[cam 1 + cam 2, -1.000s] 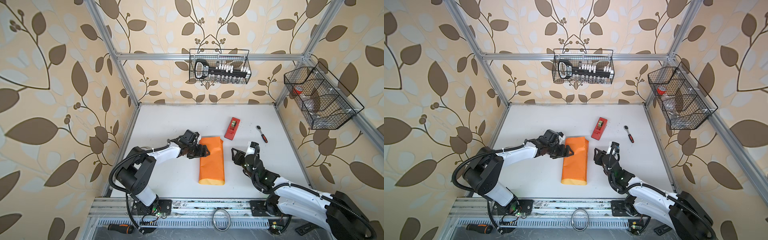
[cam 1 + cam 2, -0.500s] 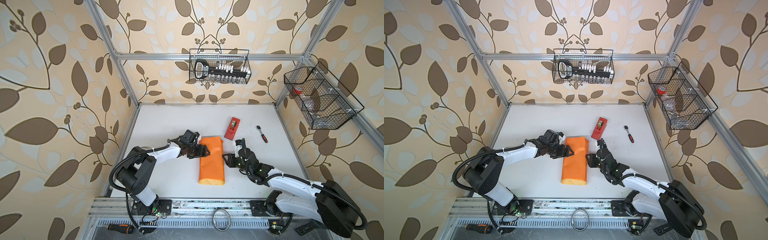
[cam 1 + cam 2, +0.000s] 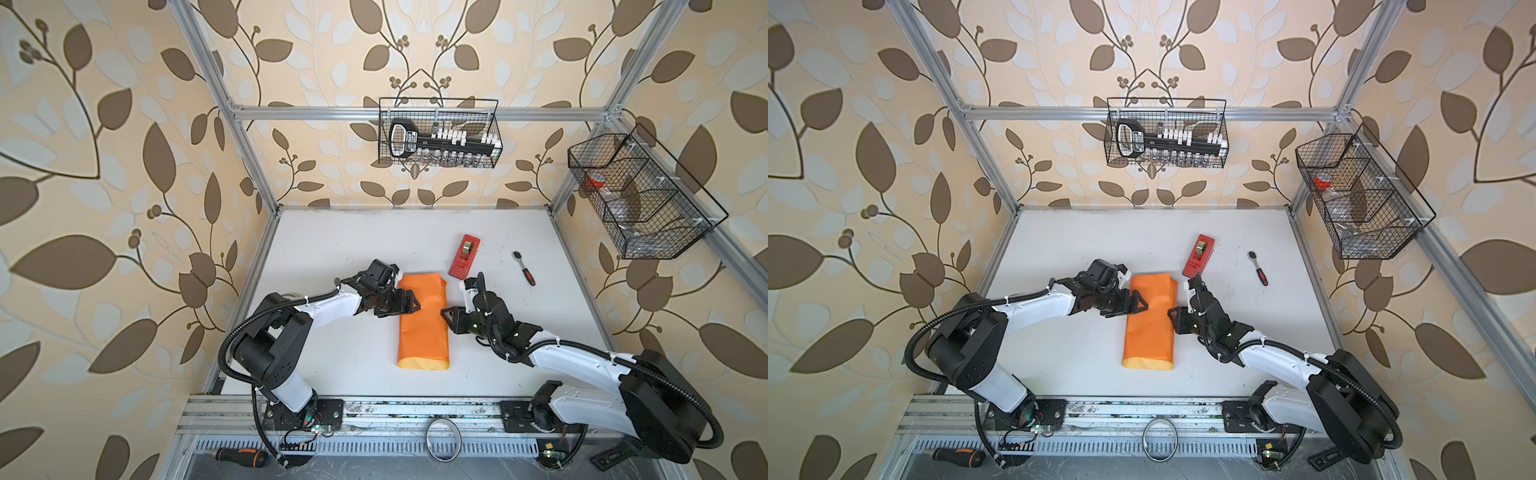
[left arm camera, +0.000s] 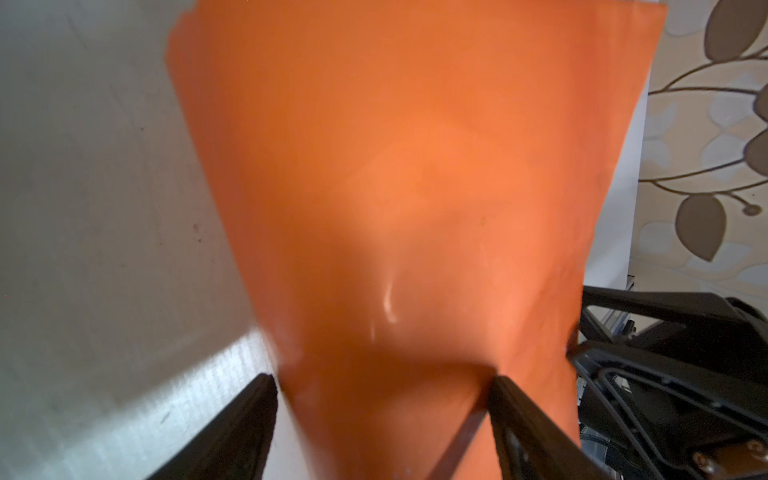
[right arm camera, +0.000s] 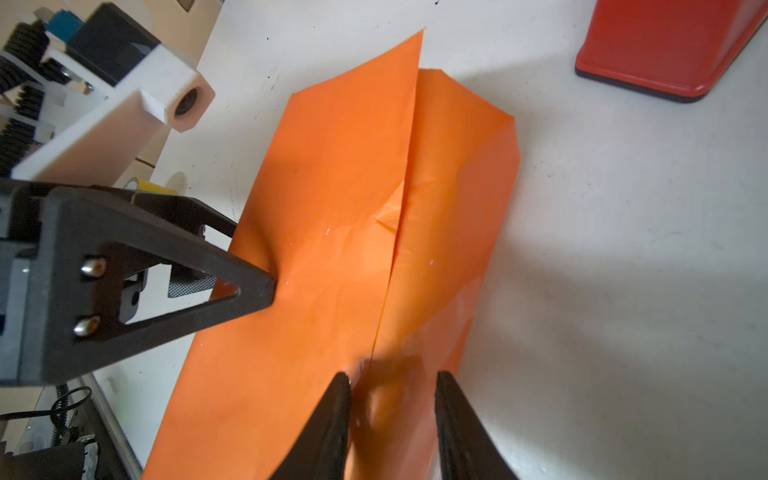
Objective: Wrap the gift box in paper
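Observation:
The paper lies as a long orange bundle in the middle of the white table, folded over with a seam running along its top. The gift box is hidden under it. My left gripper is open, and one of its fingertips presses down on the top of the bundle near the left edge. At the bundle's right edge my right gripper has its jaws a little apart, with the paper's outer flap between them.
A red tape dispenser stands just behind the right gripper. A ratchet wrench lies further right. Wire baskets hang on the back wall and the right wall. A screwdriver lies below the front rail.
My right gripper has swung left to the paper's right edge, and its jaws have narrowed around the flap. The left gripper has stayed pressed on the paper.

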